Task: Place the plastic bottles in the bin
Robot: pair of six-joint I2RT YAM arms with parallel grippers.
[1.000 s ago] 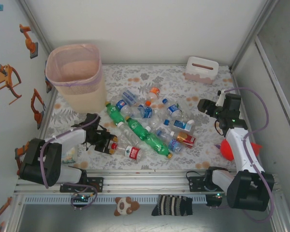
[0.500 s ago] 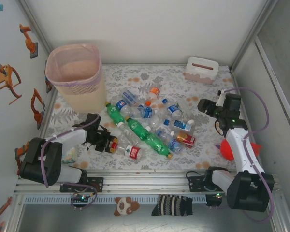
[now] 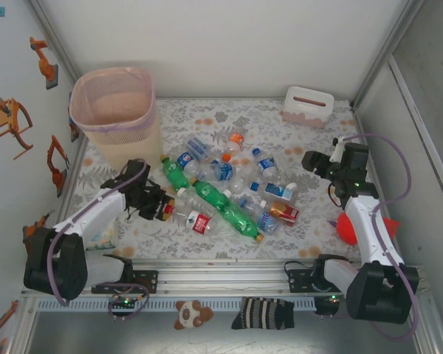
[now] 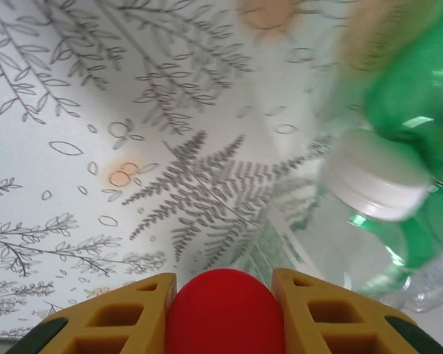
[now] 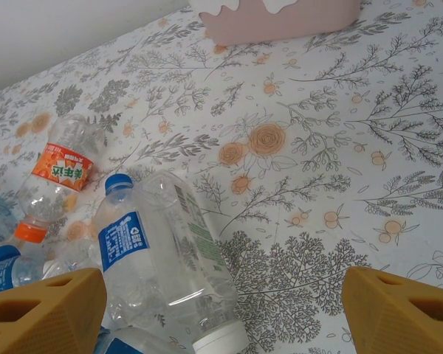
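**Top view.** The left gripper (image 3: pixel 157 209) sits in the lower left of the frame. It is squeezed tight on the cap end of the red-label bottle (image 3: pixel 194 220). The bottle's body sticks out to the right and a bit down, away from the arm. The bin (image 3: pixel 136 144) stands in the upper left, up the frame from this gripper and a little to the left. So the bottle points away from the bin. I think the arm has to lift it and swing it up the frame to get over the rim. The left arm is much nearer the bin than the right arm. The other plastic bottles (image 3: pixel 223 171) lie in a heap in the middle of the table (image 3: pixel 207 118). The right gripper (image 3: pixel 315 164) is at the right side, near the heap.

**Left wrist view.** At the bottom middle, the yellow fingers (image 4: pixel 111 321) press a round red cap (image 4: pixel 225 313) from both sides. A blurry green bottle (image 4: pixel 421 88) is in the upper right.

**Right wrist view.** The right fingers (image 5: pixel 44 310) stand far apart in the bottom corners and hold nothing. The blue-label bottle (image 5: pixel 155 251) lies in the lower left, slanting from upper left to lower right. The orange-label bottle (image 5: pixel 59 166) is at the left edge. The white box (image 5: pixel 280 15) is at the top.
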